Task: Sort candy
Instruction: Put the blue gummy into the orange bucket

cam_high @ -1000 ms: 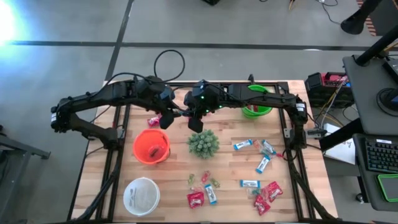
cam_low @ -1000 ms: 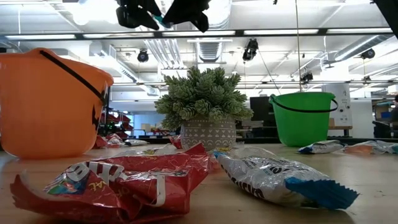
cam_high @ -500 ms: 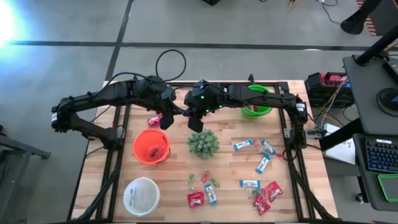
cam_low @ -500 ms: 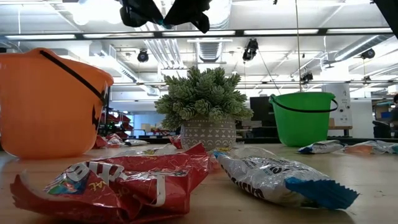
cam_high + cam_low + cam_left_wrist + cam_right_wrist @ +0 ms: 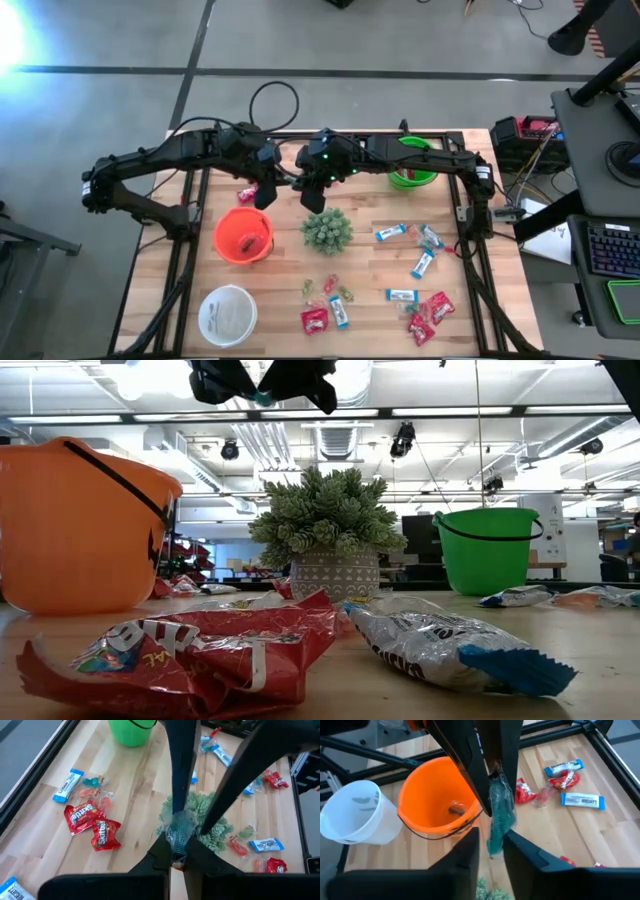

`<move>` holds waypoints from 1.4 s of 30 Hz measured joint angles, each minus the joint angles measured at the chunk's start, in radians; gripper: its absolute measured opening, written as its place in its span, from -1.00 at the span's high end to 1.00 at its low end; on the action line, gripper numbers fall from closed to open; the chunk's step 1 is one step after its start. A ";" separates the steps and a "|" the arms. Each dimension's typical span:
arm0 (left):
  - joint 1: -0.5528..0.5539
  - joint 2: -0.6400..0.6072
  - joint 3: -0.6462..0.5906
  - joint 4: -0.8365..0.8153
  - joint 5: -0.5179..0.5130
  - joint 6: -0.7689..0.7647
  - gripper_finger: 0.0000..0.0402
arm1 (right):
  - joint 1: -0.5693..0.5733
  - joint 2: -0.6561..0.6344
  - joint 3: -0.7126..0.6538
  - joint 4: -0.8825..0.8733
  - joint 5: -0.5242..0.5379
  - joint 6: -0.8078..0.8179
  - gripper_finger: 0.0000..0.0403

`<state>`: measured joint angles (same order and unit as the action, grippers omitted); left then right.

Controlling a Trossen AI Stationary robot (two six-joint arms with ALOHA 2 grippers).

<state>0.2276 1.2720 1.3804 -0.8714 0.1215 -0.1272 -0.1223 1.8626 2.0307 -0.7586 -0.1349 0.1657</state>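
Above the plant (image 5: 326,230), high off the table (image 5: 280,300): one piece of candy (image 5: 500,815) caught between both arms in mid-air. Left gripper (image 5: 178,847) clenched on one end of the wrapper. Right gripper (image 5: 491,837) set around the other end, whether gripping or let go impossible to tell. To the left in the right wrist view, the orange bucket (image 5: 420,795), with the white bowl (image 5: 350,815) just beside it.

By the look of it, very light and soft: a thin, crinkly wrapper, likely slippery and quick to twist or slide out of a loose pinch. Not fragile, but easy to crush out of shape. Best taken across the middle of the wrapper, where the filling gives some body, not by the flat sealed tail. Worth keeping one firm pinch on it until the other has fully let go.

In looks, a narrow teal-green packet, glossy and half see-through, hanging lengthwise with a crumpled, twisted end.

Elsewhere on the boards, plenty left to sort: red packets (image 5: 92,822), blue-and-white bars (image 5: 582,800) and tiny green and pink pieces (image 5: 330,287), mostly well apart from the green bucket (image 5: 412,178) at the far edge.
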 joint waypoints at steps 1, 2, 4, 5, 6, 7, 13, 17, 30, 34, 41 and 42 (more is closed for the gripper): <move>0.000 -0.002 0.000 -0.012 0.000 0.000 1.00 | 0.000 0.000 0.000 0.001 0.001 0.001 0.51; 0.000 -0.005 0.000 -0.028 0.000 0.000 1.00 | 0.000 -0.001 0.000 0.001 0.001 0.001 0.45; -0.001 -0.015 0.000 -0.079 0.001 0.000 1.00 | 0.000 -0.002 0.001 -0.003 0.003 0.008 0.34; -0.002 -0.023 0.000 -0.117 0.010 0.000 1.00 | 0.000 -0.006 0.001 -0.012 0.004 0.016 0.29; -0.002 -0.032 0.000 -0.153 0.024 0.000 1.00 | 0.000 -0.010 0.001 -0.026 0.004 0.019 0.25; -0.002 -0.044 0.000 -0.187 0.037 0.000 1.00 | 0.000 -0.015 0.001 -0.040 0.004 0.018 0.22; -0.006 -0.120 -0.001 -0.379 0.168 0.016 1.00 | 0.000 -0.063 0.001 -0.174 0.004 0.019 0.13; -0.012 -0.177 -0.012 -0.433 0.241 0.023 1.00 | 0.000 -0.095 0.001 -0.279 0.005 0.019 0.15; -0.067 -0.320 -0.248 -0.408 0.362 -0.079 1.00 | -0.037 -0.142 0.001 -0.602 0.280 0.062 0.20; -0.068 -0.350 -0.315 -0.350 0.370 -0.134 1.00 | -0.066 -0.151 0.001 -0.658 0.385 0.070 0.20; -0.068 -0.352 -0.355 -0.313 0.368 -0.232 1.00 | -0.182 -0.199 0.001 -0.673 0.458 0.056 0.20; -0.068 -0.350 -0.358 -0.310 0.367 -0.243 1.00 | -0.203 -0.209 0.001 -0.673 0.458 0.051 0.20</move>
<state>0.1593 0.9225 1.0223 -1.1812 0.4885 -0.3706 -0.3256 1.6538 2.0315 -1.4319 0.3235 0.2170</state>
